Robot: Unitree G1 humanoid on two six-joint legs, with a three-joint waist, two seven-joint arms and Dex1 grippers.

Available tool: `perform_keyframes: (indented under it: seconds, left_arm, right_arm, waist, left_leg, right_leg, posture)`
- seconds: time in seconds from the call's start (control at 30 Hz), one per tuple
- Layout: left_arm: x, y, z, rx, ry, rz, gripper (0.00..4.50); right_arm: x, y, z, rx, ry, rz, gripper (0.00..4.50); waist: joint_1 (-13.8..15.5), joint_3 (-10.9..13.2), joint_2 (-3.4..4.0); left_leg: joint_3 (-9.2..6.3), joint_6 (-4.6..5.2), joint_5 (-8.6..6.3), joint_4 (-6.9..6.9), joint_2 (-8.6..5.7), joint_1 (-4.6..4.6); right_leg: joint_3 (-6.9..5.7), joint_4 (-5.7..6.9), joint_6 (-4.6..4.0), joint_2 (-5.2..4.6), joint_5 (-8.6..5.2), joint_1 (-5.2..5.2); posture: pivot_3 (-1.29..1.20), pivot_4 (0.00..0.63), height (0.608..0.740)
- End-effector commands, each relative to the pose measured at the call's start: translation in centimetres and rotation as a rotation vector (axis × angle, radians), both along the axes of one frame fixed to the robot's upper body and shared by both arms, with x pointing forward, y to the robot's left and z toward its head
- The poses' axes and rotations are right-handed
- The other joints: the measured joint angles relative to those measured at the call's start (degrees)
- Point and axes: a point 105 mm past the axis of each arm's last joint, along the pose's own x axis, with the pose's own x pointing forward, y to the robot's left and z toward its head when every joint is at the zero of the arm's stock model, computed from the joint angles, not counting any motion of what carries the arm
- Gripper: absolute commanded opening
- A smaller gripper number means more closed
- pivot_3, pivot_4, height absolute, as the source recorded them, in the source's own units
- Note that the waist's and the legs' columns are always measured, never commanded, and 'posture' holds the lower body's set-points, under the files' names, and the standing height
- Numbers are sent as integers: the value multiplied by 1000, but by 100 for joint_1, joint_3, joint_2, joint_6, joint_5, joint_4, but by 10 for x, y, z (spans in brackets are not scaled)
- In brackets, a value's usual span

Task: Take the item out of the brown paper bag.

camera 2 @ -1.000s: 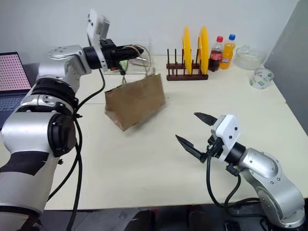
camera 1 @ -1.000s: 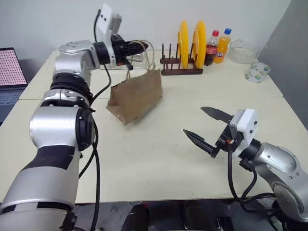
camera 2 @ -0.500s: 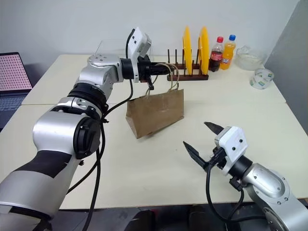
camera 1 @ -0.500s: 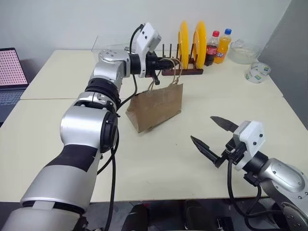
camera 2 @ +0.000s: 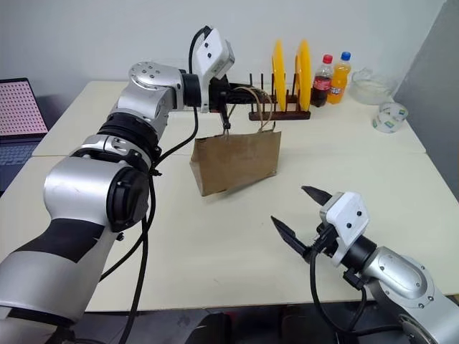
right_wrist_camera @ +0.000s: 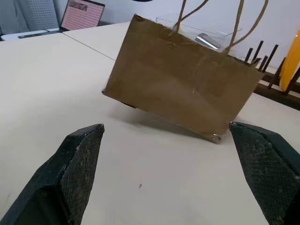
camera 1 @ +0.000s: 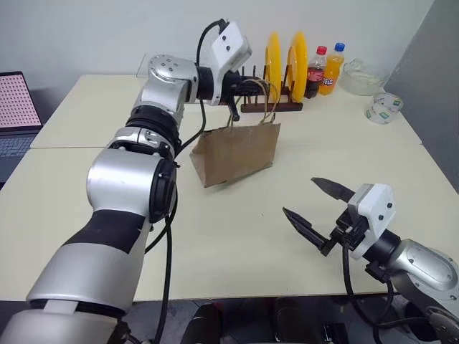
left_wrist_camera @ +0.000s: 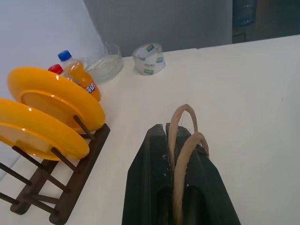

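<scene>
brown paper bag hanging tilted by its cord handles from the left gripper, fingers clamped together on the cords, one bottom corner low near the cream surface, in front of the plate rack. right gripper nearer the camera, well apart from the bag, fingers spread wide and empty. contents of the bag hidden; mouth edge-on, not possible to tell what lies inside.

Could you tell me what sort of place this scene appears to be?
Probably an indoor lab or office test area: a plain cream table holds staged props, namely a dish rack with yellow plates and soda bottles, and an open laptop stands beyond its left edge.
</scene>
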Motion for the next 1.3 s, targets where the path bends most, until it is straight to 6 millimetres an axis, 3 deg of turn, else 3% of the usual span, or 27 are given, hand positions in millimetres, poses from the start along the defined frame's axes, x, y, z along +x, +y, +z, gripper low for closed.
perform_keyframes:
  seconds: [0.03, 0.2, 0.5, 0.93, 1.2, 1.3]
  left_arm:
    - [3, 8, 9, 93, -128, 47, 14]
    - [14, 19, -1, 199, -223, 147, 14]
    - [25, 27, 18, 243, -422, 292, 14]
    - [28, 33, 7, 236, -380, 312, 14]
    - [31, 42, -1, 251, -347, 340, 14]
    - [32, 46, 1, 226, -328, 358, 628]
  right_arm:
    - [-15, 16, 19, 6, -76, 91, 4500]
    - [-12, 19, 18, 15, -59, 113, 4500]
    - [-8, 24, 20, 30, -45, 142, 4500]
    - [10, 18, 28, 36, -98, 49, 4500]
    - [10, 18, 31, 36, -106, 52, 4500]
    - [10, 19, 31, 36, -108, 60, 4500]
  waist:
    - [-8, 0, 0]
    - [-5, 0, 0]
    - [9, 0, -1]
    - [-2, 0, -1]
    - [-2, 0, -1]
    - [-4, 0, -1]
  left_leg:
    - [1, 0, 0, 1, 0, 0]
    - [-1, 0, 0, 1, 0, 3]
    - [-1, 0, 0, 4, -1, 2]
    - [0, 0, 1, 5, -1, 3]
    - [0, 0, 0, 7, -1, 4]
    - [0, 0, 1, 8, -1, 5]
  right_leg:
    - [0, 0, 0, 0, 0, 0]
    - [0, 3, 0, 0, 0, 3]
    - [0, 4, 1, 0, 1, 3]
    - [0, 9, 1, -1, 1, 2]
    - [1, 19, 1, 0, 1, 0]
    - [1, 27, 1, -1, 1, -2]
  posture:
    - [0, 150, 740]
    - [0, 150, 740]
    - [0, 150, 740]
    - [0, 150, 740]
    - [0, 150, 740]
    - [0, 150, 740]
